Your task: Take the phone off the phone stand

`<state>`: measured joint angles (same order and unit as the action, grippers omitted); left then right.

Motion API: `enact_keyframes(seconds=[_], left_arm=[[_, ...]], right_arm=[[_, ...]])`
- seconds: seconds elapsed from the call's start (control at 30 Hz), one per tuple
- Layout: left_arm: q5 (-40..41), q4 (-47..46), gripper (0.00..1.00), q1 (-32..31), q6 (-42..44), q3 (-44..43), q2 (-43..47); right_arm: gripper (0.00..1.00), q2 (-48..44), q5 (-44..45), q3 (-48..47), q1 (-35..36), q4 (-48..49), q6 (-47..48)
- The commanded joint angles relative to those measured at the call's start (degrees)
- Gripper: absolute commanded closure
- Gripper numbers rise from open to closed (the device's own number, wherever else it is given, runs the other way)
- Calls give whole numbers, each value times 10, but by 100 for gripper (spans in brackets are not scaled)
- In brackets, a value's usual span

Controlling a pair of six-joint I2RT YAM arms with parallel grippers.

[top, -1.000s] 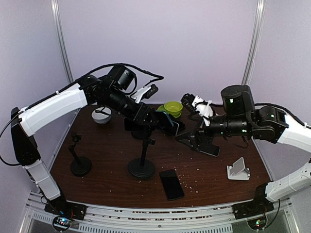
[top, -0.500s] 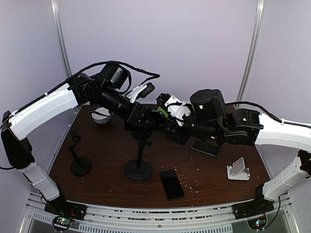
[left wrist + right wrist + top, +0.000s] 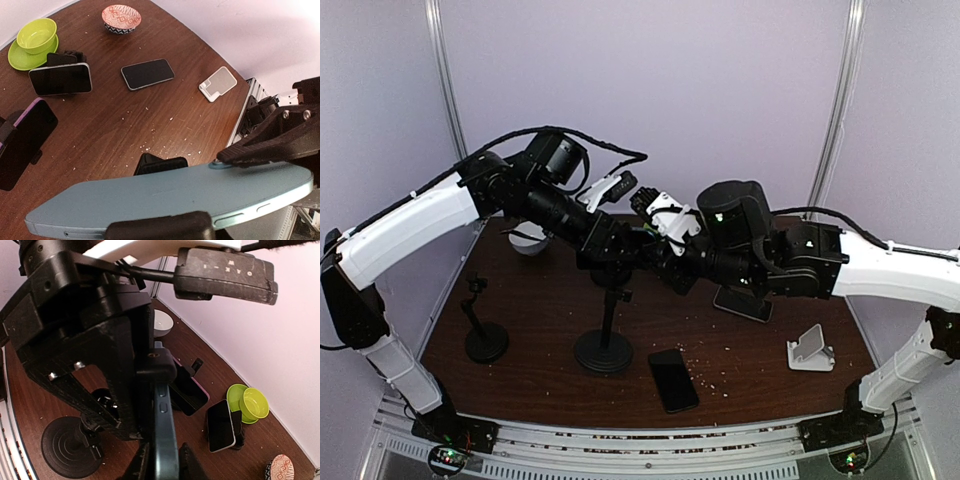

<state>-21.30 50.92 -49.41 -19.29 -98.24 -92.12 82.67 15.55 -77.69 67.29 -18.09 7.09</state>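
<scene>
Counted five phones (image 3: 147, 74), three bowls (image 3: 252, 402). Found blue phone (image 3: 150, 192) clamped in narrowed left gripper (image 3: 195, 200) — right gripper (image 3: 164, 462) apparently pinching same phone's edge, jaws nearly together.

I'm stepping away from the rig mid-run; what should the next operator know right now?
Left gripper: jaws shut on the light-blue phone, at the top of the black stand.
Right gripper: jaws flank the phone's edge; firm grip unclear.
Done: phone grasped. Whether it is clear of the stand's cradle is hidden.
Left: lift it away and set it on the table.
</scene>
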Motion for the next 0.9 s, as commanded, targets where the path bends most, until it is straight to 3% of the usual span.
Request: enact_keyframes(seconds=[0.0,0.13,0.4,0.87], left_arm=[[-26,-69,100,-3,-15,-9,33],[-23,-71,100,-3,-20,-8,35],[-15,-79,100,-1,-54,-8,43],[-117,-178,100,35,-155,48,87]], right_arm=[[84,4,7,-21,5,14,-8],[100,7,0,-26,9,11,-9],[100,-1,-19,-21,19,5,-7],[100,-32,-38,11,40,15,-19]])
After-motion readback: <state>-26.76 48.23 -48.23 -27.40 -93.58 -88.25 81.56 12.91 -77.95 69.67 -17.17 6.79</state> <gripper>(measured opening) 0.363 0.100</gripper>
